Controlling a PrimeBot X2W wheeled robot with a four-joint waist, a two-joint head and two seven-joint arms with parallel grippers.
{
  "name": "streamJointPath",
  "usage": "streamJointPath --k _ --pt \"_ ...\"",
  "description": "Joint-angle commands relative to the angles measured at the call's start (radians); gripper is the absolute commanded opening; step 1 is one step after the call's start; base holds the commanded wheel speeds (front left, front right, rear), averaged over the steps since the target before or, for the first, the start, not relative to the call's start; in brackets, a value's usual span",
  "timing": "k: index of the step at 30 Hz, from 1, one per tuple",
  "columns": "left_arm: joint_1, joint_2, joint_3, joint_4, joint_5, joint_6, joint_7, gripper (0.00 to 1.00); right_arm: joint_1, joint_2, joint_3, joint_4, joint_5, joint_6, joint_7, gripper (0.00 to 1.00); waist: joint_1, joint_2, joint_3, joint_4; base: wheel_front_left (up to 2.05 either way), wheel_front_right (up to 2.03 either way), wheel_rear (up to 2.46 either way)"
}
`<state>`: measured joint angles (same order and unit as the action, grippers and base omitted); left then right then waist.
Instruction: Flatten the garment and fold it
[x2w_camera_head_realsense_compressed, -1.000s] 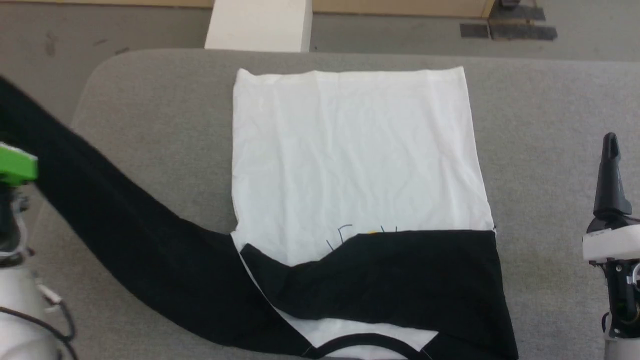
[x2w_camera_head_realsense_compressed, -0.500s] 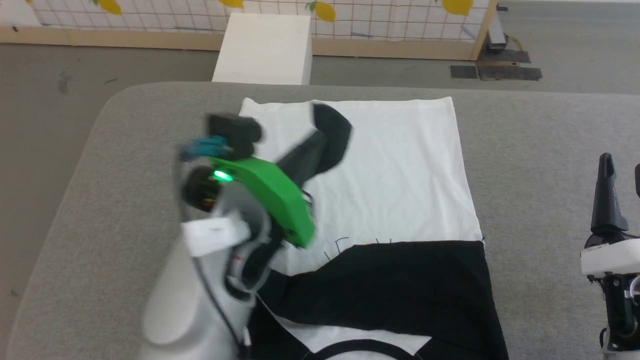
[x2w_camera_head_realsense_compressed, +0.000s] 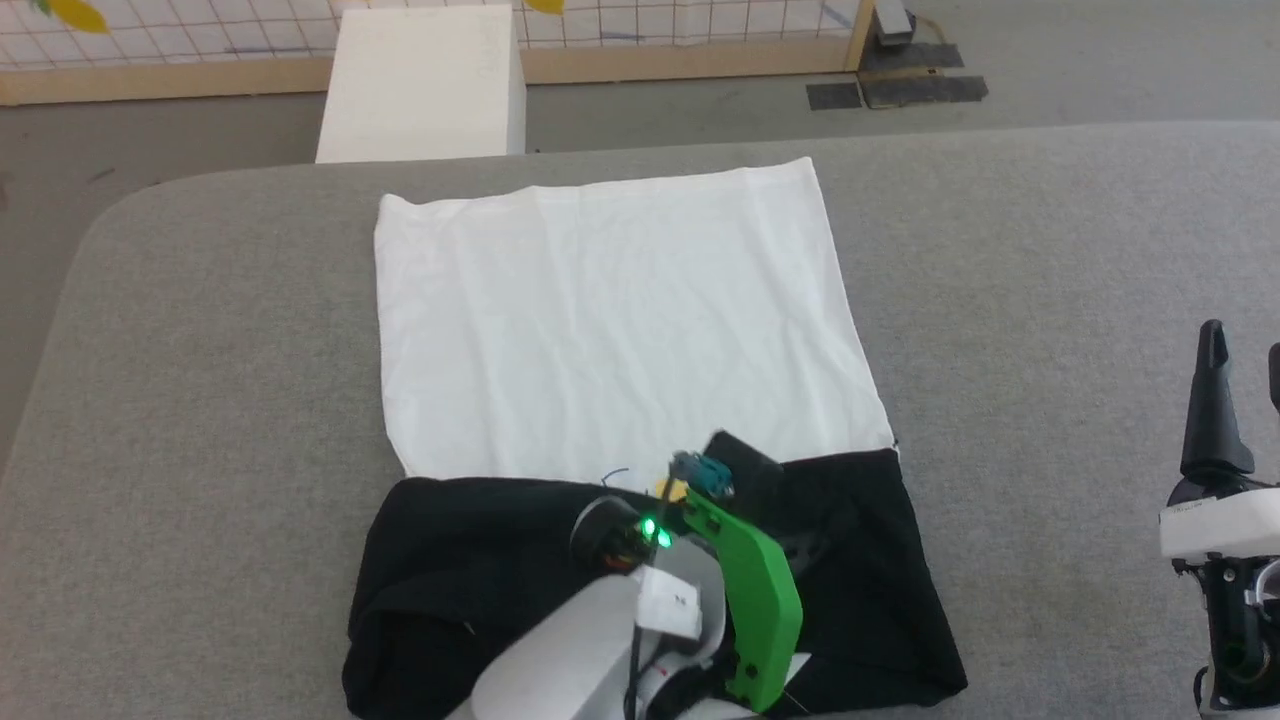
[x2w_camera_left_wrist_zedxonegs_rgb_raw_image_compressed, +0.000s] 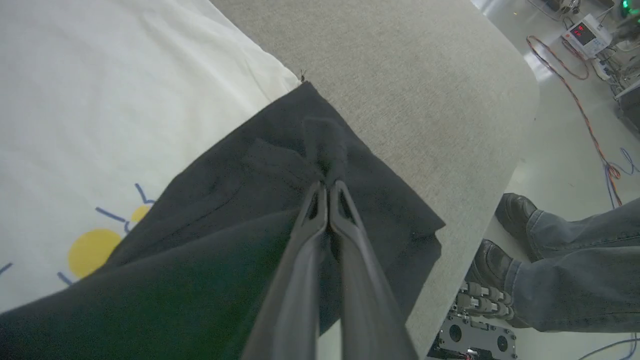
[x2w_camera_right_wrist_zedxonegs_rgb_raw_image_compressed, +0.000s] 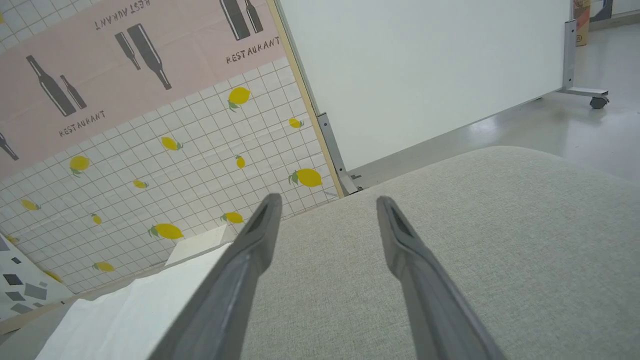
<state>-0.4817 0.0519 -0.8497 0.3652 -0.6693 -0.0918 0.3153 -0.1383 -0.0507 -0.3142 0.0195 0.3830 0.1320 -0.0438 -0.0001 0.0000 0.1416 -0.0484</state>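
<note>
1. The left gripper (x2w_camera_left_wrist_zedxonegs_rgb_raw_image_compressed: 327, 186) is seen with its two fingers pressed together. A small ridge of the black sleeve (x2w_camera_left_wrist_zedxonegs_rgb_raw_image_compressed: 280, 165) is pinched at their tips.
2. The right gripper (x2w_camera_right_wrist_zedxonegs_rgb_raw_image_compressed: 327, 200) is held spread wide, with nothing between its fingers. It is raised over a bare part of the grey padded table (x2w_camera_head_realsense_compressed: 1050, 300) at the right side.
3. The garment (x2w_camera_head_realsense_compressed: 620, 320) is laid flat on the table. Its white body stretches away from the robot, and black sleeve cloth is folded across the near part.
4. The yellow-and-blue print (x2w_camera_left_wrist_zedxonegs_rgb_raw_image_compressed: 92, 245) is partly covered by the sleeve's edge.
5. The garment's far hem lies near the table's far edge. Beyond that edge a white box (x2w_camera_head_realsense_compressed: 420, 85) stands on the floor.
6. Wide bare table is left on both sides of the garment. The right gripper is well apart from the garment's right edge.
7. In the left wrist view, the table's rounded corner is seen near the folded sleeve. A person's shoes (x2w_camera_left_wrist_zedxonegs_rgb_raw_image_compressed: 505, 215) and jeans legs are seen on the floor just beside that corner.
</note>
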Motion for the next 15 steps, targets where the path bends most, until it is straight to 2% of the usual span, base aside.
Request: streamJointPath --k 1,2,3,9,12,15 --pt "0.006 -0.001 -0.017 0.019 -0.02 0.006 0.002 0.0 0.015 0.0 0.001 0.006 0.01 -0.001 -0.008 1.0 0.0001 0.0 0.008 -0.008 0.0 0.0 0.0" --pt "0.007 -0.001 -0.04 0.038 -0.031 0.009 0.017 0.63 0.016 0.0 0.002 0.011 0.011 -0.001 -0.01 1.0 0.0001 0.0 0.008 -0.008 0.0 0.0 0.0" --pt "0.005 -0.001 -0.06 0.049 -0.039 0.008 0.032 1.0 0.016 0.0 0.001 0.015 0.012 -0.001 -0.012 1.0 0.0001 0.0 0.008 -0.005 0.0 0.0 0.0" --pt "-0.022 -0.002 -0.07 0.024 -0.182 0.013 0.09 1.0 0.016 0.0 0.001 0.029 0.011 -0.001 -0.019 1.0 0.0001 0.0 -0.01 0.026 0.0 0.0 0.0" --pt "-0.059 0.003 -0.013 -0.019 -0.241 0.02 0.099 1.0 0.017 0.0 0.01 0.028 0.007 -0.001 -0.016 1.0 0.0001 0.0 -0.026 0.045 0.0 0.0 0.0" --pt "-0.084 0.023 0.097 -0.071 -0.288 0.046 0.042 1.0 0.016 0.0 0.02 0.026 0.004 -0.001 -0.008 1.0 0.0001 0.0 -0.039 0.061 0.0 0.0 0.0"
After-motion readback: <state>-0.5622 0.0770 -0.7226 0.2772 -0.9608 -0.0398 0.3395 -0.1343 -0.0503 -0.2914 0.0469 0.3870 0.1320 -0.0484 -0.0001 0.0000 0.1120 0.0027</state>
